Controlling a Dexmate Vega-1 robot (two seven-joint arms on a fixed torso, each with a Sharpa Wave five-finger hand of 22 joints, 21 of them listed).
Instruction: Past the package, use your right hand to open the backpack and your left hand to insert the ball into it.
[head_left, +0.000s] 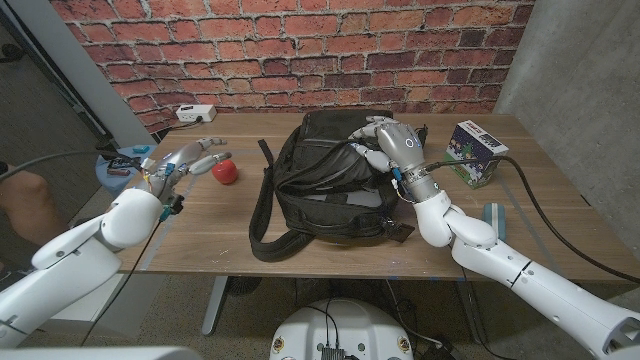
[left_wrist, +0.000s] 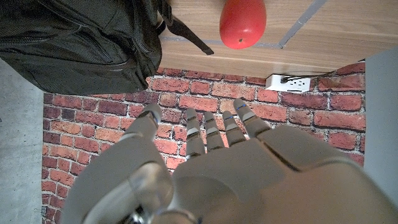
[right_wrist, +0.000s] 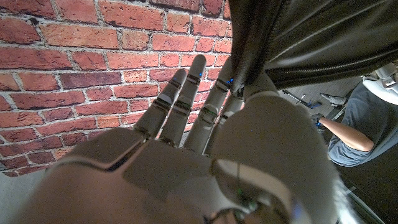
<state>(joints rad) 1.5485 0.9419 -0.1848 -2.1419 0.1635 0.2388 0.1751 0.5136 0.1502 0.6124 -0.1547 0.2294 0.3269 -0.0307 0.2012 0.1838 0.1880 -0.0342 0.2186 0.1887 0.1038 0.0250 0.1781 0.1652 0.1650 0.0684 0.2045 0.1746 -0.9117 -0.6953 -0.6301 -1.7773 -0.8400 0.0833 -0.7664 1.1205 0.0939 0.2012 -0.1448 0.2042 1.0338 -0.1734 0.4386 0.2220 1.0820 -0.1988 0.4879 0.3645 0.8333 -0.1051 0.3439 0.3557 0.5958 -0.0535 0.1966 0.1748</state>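
From the head, we see our right hand (head_left: 395, 140) gripping the black fabric backpack's (head_left: 325, 185) flap to hold it open. At its nine o'clock the red ball (head_left: 224, 172) waits by our left hand (head_left: 180, 160).

Left wrist: fingers (left_wrist: 205, 130) spread, empty.

Right wrist: fingers (right_wrist: 186, 99) against the flap.

No text, brand, number or sign is legible in any view. The printed package (head_left: 476, 151) at the table's right rear carries coloured graphics, too small to read. The white power strip (head_left: 196, 113) by the brick wall bears no readable marking. The black backpack (head_left: 325, 180) shows no visible logo or label.
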